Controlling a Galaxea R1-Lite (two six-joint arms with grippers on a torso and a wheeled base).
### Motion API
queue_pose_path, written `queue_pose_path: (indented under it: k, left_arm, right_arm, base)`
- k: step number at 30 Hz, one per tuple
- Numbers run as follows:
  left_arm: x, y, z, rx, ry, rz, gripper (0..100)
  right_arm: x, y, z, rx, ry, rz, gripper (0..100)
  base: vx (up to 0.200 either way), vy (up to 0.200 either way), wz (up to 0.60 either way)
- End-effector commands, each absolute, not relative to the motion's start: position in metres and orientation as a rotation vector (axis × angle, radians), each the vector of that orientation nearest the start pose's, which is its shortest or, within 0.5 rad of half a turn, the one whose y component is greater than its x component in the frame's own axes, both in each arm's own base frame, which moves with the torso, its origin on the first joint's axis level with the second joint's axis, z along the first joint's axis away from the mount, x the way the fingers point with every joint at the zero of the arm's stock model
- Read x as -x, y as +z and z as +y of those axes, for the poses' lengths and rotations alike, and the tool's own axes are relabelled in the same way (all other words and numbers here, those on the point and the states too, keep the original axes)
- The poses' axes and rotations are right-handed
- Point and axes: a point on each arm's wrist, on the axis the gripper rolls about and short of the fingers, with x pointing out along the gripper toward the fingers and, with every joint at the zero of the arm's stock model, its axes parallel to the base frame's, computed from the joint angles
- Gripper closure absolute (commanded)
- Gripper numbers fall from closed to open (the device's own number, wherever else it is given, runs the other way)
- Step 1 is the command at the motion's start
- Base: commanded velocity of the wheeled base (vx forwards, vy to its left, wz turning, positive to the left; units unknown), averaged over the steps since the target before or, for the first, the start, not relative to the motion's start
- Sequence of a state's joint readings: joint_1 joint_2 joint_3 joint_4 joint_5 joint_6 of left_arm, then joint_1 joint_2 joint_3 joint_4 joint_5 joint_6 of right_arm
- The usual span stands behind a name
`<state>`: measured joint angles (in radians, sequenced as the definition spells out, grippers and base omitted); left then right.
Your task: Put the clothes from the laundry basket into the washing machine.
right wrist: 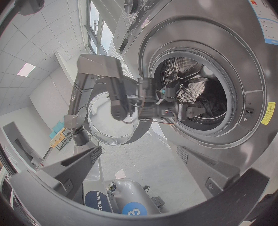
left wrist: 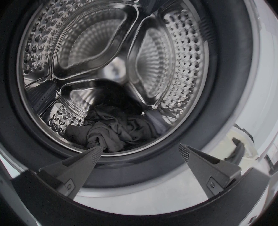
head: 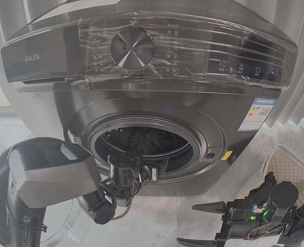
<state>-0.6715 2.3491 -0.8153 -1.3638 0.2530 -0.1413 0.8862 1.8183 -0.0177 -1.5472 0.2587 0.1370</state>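
The washing machine [head: 148,100] is dark metallic grey, with a blue-and-white label [head: 257,114] and a small yellow sticker [head: 227,155]. Its drum [left wrist: 183,47] is shiny silver, dotted with rows of round holes. The clothes [left wrist: 114,132] inside are dark grey. The laundry basket [head: 289,165] is cream with a small cross pattern.

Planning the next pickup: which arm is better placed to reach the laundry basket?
Right: the right pincer, open, hangs beside the basket; the left pincer is at the washing machine opening.

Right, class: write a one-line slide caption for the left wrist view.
Open left tool at the drum mouth, dark clothes heaped inside.
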Motion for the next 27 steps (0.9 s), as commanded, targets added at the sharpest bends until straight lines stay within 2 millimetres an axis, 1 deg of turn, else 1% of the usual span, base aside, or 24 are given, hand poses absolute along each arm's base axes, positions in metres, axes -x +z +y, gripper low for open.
queue_pose_path:
  k: [1, 2, 3, 5, 7, 8, 9, 11, 13, 16, 22, 25, 27]
  left_arm:
    - [-0.231, 0.087, -0.236, 0.156, -0.552, 0.102, 0]
    - [-0.224, 0.092, -0.235, 0.166, -0.565, 0.089, 0]
    - [-0.212, 0.098, -0.233, 0.173, -0.582, 0.074, 0]
    - [-0.201, 0.110, -0.230, 0.202, -0.587, 0.032, 0]
    - [-0.197, 0.113, -0.229, 0.212, -0.580, 0.018, 0]
    - [-0.196, 0.124, -0.226, 0.237, -0.565, -0.015, 0]
    - [-0.193, 0.125, -0.224, 0.251, -0.567, -0.012, 0]
    - [-0.189, 0.125, -0.222, 0.284, -0.564, 0.002, 0]
    - [-0.183, 0.125, -0.214, 0.296, -0.498, 0.012, 0]
    - [-0.184, 0.126, -0.209, 0.296, -0.449, 0.007, 0]
    - [-0.182, 0.120, -0.199, 0.264, -0.424, 0.030, 0]
    - [-0.181, 0.118, -0.197, 0.249, -0.420, 0.036, 0]
    - [-0.179, 0.115, -0.192, 0.218, -0.411, 0.047, 0]
  right_arm:
    - [-0.122, 0.079, 0.159, -0.037, 1.119, 0.334, 0]
    - [-0.122, 0.079, 0.160, -0.036, 1.120, 0.334, 0]
    - [-0.122, 0.079, 0.160, -0.036, 1.123, 0.335, 0]
    - [-0.121, 0.078, 0.161, -0.035, 1.128, 0.336, 0]
    - [-0.121, 0.079, 0.161, -0.035, 1.128, 0.335, 0]
    - [-0.121, 0.078, 0.161, -0.034, 1.129, 0.336, 0]
    - [-0.120, 0.078, 0.162, -0.034, 1.131, 0.336, 0]
    - [-0.120, 0.078, 0.161, -0.033, 1.131, 0.338, 0]
    - [-0.120, 0.078, 0.161, -0.034, 1.131, 0.336, 0]
    - [-0.120, 0.079, 0.161, -0.036, 1.129, 0.334, 0]
    - [-0.121, 0.081, 0.163, -0.040, 1.132, 0.318, 0]
    - [-0.122, 0.082, 0.162, -0.042, 1.129, 0.311, 0]
    - [-0.120, 0.090, 0.160, -0.054, 1.132, 0.272, 0]
  base:
    - [0.000, 0.000, 0.00]
    - [0.000, 0.000, 0.00]
    - [0.000, 0.000, 0.00]
    - [0.000, 0.000, 0.00]
    - [0.000, 0.000, 0.00]
    - [0.000, 0.000, 0.00]
    - [0.000, 0.000, 0.00]
    - [0.000, 0.000, 0.00]
    - [0.000, 0.000, 0.00]
    - [0.000, 0.000, 0.00]
    - [0.000, 0.000, 0.00]
    - [-0.200, 0.000, 0.00]
    - [-0.200, 0.000, 0.00]
